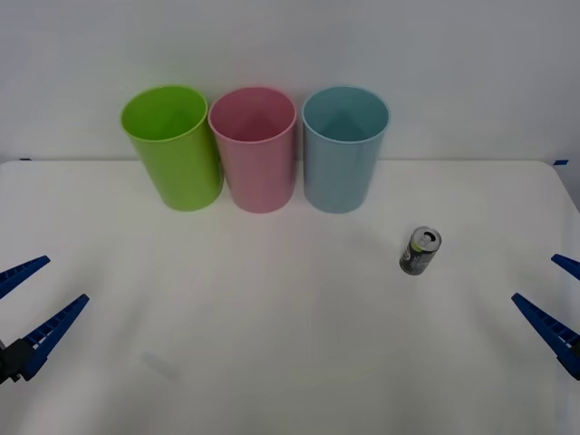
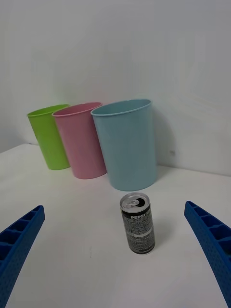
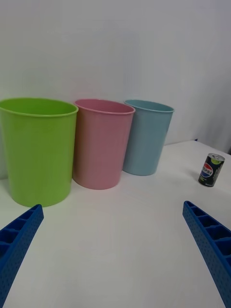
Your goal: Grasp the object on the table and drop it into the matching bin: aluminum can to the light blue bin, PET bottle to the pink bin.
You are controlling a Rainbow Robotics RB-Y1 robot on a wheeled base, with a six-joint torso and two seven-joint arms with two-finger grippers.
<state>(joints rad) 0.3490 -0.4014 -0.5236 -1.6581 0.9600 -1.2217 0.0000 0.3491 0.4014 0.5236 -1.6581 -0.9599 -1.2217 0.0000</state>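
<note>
Nothing done yet: the can is ungrasped and both arms wait raised at the table's near corners.

Left to right. Left gripper [image 1: 32, 304] at the near left edge, fingers spread wide, holding nothing. At the back, 3 bins in a row, nearly touching: lime green cup [image 1: 172, 145], pink bin [image 1: 255, 147], light blue bin [image 1: 343, 147], all upright, mouths open. The aluminum can [image 1: 420, 251] stands upright on the table [image 1: 272, 344], right of centre, in front of and a little right of the light blue bin, apart from it. Right gripper [image 1: 562, 304] at the near right edge, fingers wide apart, empty; the can sits between them in its wrist view.

Left to do: reach, close on the can, lift, carry it to the light blue bin, release. Path looks open; the only hazard is clipping the blue rim or toppling the can.
</note>
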